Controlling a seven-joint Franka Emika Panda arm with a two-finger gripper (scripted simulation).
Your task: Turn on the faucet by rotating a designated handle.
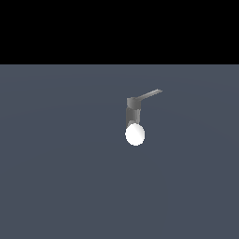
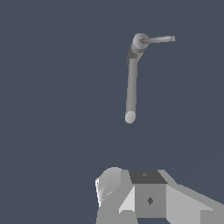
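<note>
- The faucet [image 1: 133,112] is standing alone on the blue-grey floor [image 1: 56,177], right of centre in the exterior view, a white ball [image 1: 135,134] capping its near end.
- The handle [image 1: 149,94] is projecting from its far end toward that view's right.
- The gripper [image 2: 131,197] is sitting well apart from it; I cannot tell how its fingers are set.

One faucet [image 1: 133,112] with one handle [image 1: 150,94] and one white ball [image 1: 135,134]

Gripper [image 2: 131,205] plainly visible, jaws unclear
</note>
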